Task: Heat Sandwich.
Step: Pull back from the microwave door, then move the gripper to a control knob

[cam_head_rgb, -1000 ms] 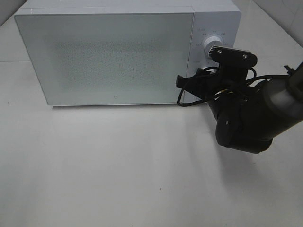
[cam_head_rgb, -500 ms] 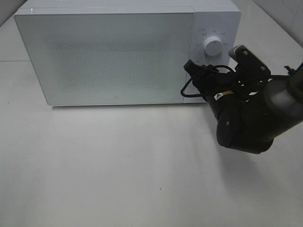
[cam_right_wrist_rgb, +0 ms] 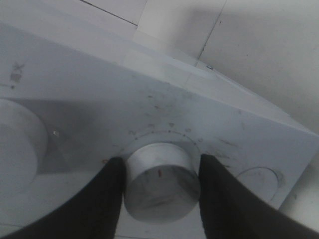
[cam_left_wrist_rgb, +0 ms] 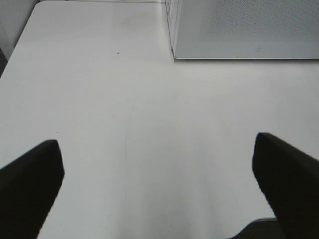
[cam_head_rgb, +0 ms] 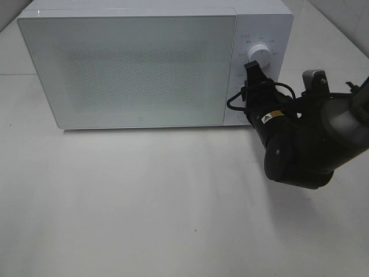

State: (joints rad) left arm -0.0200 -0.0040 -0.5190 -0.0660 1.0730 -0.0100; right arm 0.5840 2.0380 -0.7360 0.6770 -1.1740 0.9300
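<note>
Right fingers [cam_right_wrist_rgb: 102, 199] sit closed against both sides of a dial [cam_right_wrist_rgb: 160, 184] on the microwave [cam_head_rgb: 265, 23] control panel, so the dial is between them with no visible gap. Left fingers [cam_left_wrist_rgb: 30, 184] are spread wide and hold nothing, with only bare surface [cam_left_wrist_rgb: 149, 124] between and ahead of them. Sandwich: not visible in any view. It is not between either pair of fingers, nor on the surface ahead of the left fingers. Probably it lies behind the frosted door [cam_head_rgb: 132, 69], off to the side of the right fingers, but the glass shows nothing. Its bread and filling can't be described from here. Risks, as I judge them: the dial looks smooth, so the fingers could slip round it and the wrist would twist without setting any time. Too large a twist would overrun the wanted mark. The panel markings are too blurred to read, and a second knob [cam_right_wrist_rgb: 20, 139] and a round button [cam_right_wrist_rgb: 256, 181] flank the fingers, so this may be the wrong control. Pressing inward could shove the microwave along the surface. The cable [cam_head_rgb: 236, 103] looped just behind the fingers could snag as the wrist rolls.
</note>
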